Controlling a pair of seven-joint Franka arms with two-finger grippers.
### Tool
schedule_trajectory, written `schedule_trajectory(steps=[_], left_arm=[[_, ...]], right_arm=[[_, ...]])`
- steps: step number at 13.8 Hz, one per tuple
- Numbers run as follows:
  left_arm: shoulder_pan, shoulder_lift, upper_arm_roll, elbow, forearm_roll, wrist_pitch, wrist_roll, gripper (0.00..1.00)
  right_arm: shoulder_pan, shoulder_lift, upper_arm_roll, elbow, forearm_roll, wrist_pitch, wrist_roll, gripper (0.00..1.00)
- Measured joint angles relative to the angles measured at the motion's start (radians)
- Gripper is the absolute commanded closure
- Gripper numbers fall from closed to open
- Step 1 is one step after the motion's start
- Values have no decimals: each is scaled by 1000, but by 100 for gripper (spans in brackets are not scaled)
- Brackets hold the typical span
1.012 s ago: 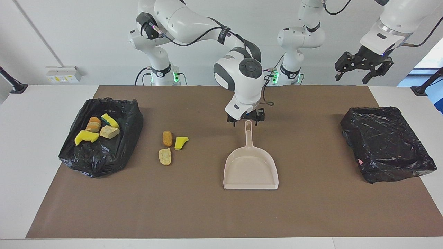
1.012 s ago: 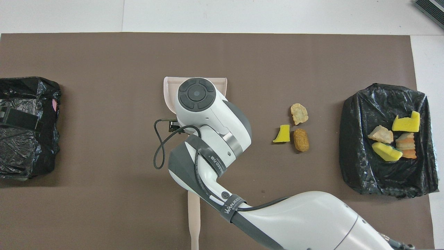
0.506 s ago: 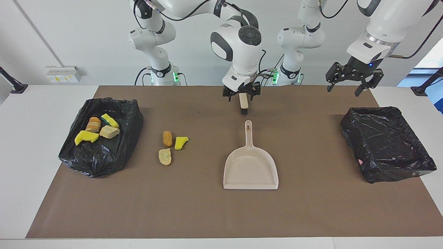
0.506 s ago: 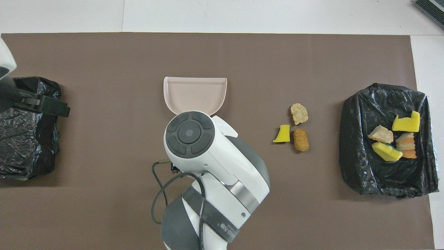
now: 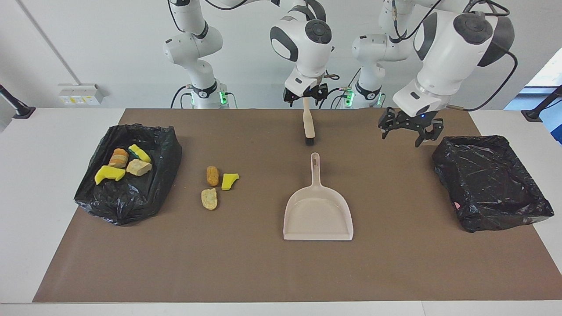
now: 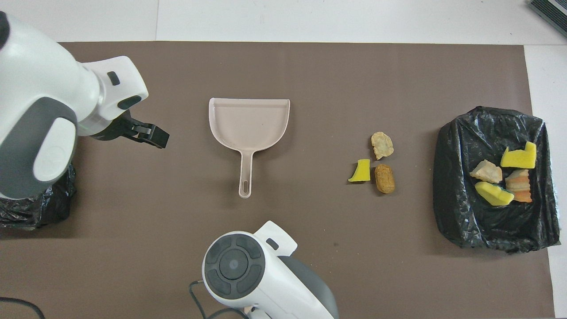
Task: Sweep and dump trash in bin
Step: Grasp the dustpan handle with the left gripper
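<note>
Three loose pieces of trash lie on the brown mat: a brown piece (image 5: 212,175) (image 6: 384,178), a yellow chunk (image 5: 229,181) (image 6: 361,171) and a tan piece (image 5: 209,199) (image 6: 382,145). Several more sit in the black-lined bin (image 5: 131,206) (image 6: 487,230) at the right arm's end. The empty beige dustpan (image 5: 317,210) (image 6: 249,122) lies mid-mat, handle toward the robots. Nearer the robots lies the beige brush (image 5: 308,125). My right gripper (image 5: 306,94) hangs open over the brush's handle end. My left gripper (image 5: 410,131) (image 6: 141,132) is open over the mat.
A second black-lined bin (image 5: 496,219) (image 6: 40,208) stands empty at the left arm's end, beside the left gripper. In the overhead view the right arm's wrist (image 6: 234,266) hides its gripper and the brush. White table (image 5: 44,197) borders the mat.
The right gripper has drawn back and up from the dustpan's handle, uncovering the still brush. The left gripper has come down from over the table's end toward the mat beside the empty bin.
</note>
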Motion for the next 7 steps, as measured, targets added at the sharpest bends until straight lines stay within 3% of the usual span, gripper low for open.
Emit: schedule_trajectory(steps=[4,7], left_arm=[[-29,118,-95,-9,81,94,-202,0],[-59,202,-143,-20,106,169,-344,0]], right_arm=[[41,-95,-1,-172,92,91,18,0],[98,-99,0,-240,99,195,79,0]])
